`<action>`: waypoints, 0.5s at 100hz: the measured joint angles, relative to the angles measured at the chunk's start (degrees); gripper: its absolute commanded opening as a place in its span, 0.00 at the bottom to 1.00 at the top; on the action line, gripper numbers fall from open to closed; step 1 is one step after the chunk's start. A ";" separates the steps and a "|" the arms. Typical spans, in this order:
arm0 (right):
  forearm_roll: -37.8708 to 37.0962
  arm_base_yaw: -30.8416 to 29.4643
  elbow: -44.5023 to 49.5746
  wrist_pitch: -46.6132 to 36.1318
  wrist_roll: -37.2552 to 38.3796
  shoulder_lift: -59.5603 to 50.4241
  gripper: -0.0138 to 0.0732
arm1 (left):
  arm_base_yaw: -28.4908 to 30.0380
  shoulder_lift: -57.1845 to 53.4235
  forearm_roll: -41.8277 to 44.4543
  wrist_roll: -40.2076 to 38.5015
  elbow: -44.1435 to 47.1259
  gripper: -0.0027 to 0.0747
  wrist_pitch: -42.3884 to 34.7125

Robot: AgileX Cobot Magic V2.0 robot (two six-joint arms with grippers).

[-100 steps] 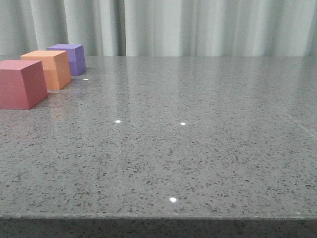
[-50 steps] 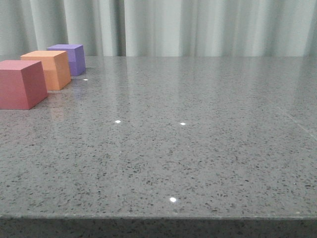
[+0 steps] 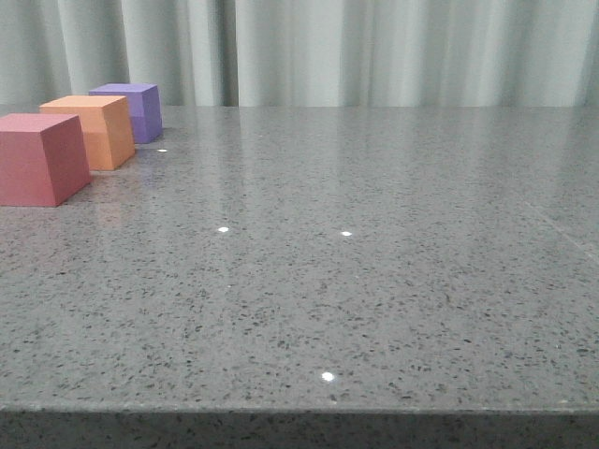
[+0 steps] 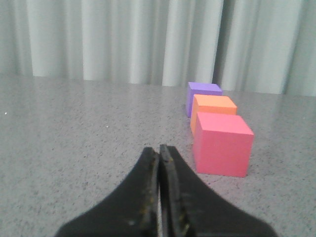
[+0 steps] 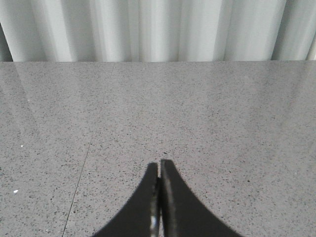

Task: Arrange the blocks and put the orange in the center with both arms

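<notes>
A: What is lying on the table (image 3: 374, 281)?
B: 3 cubes are sitting in a row at its far left: red (image 3: 39, 159) nearest, orange (image 3: 94, 131) in the middle, purple (image 3: 131, 110) farthest.
A: And the grippers?
B: Left gripper (image 4: 159, 150) and right gripper (image 5: 159, 165) are both hanging pinched closed, empty.

pinkish-red cube (image 3: 42, 159) still in the same spot, not turned

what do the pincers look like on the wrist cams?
Both look alike: the left pincer and right pincer each show two matte black fingers, broad at the base and curving to narrow tips. Left's inner edges look scuffed. No cables or markings visible.
</notes>
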 measured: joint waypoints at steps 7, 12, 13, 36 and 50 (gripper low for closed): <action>0.00 0.00 0.00 0.00 0.00 0.00 0.08 | 0.38 -0.18 -0.10 0.00 1.24 0.01 0.27; 0.00 0.00 0.00 0.11 0.00 0.00 0.08 | 0.38 -0.18 -0.10 0.00 1.24 0.01 -0.84; 0.00 0.00 0.00 0.11 0.00 0.00 0.08 | 0.38 -0.18 -0.10 0.00 1.24 0.01 -1.32; 0.00 0.00 0.00 0.11 0.00 0.00 0.08 | 0.38 -0.18 1.32 0.00 1.24 0.01 -2.35; 0.00 0.00 0.00 0.11 0.00 0.00 0.08 | 0.38 -0.18 1.81 0.00 1.24 0.01 -2.60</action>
